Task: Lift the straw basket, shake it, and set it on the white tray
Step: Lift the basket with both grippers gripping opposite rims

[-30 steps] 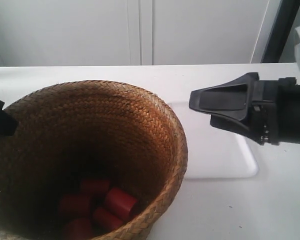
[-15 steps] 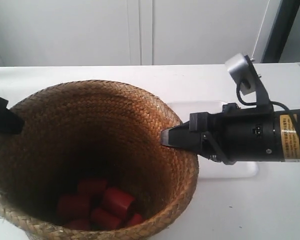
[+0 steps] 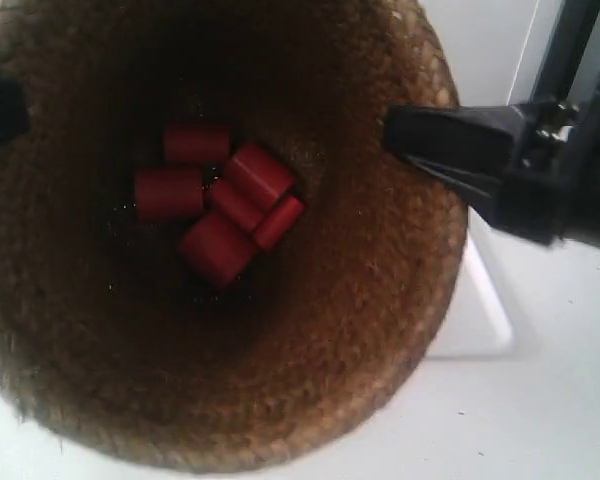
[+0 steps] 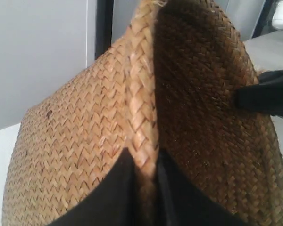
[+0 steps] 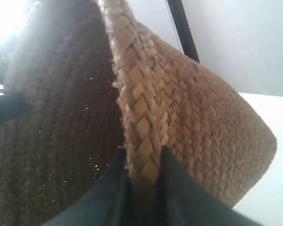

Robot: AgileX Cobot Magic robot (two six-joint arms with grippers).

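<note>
You have the straw basket (image 3: pixel 310 400) up off the worktop (image 3: pixel 550 420), by the look of it: its mouth fills the exterior view, with red cylinders (image 3: pixel 220 200) loose on its bottom. So the lift seems done. Whether the shake is under way cannot be told, and the set-down on the white tray (image 3: pixel 480 300) is not yet made. The tray lies on the worktop, partly hidden behind the basket at the exterior view's right. Your left claw (image 4: pixel 145 160) pinches the braided rim, one finger inside the wall and one outside. Your right claw (image 5: pixel 144 157) pinches the opposite side of the rim the same way.
</note>
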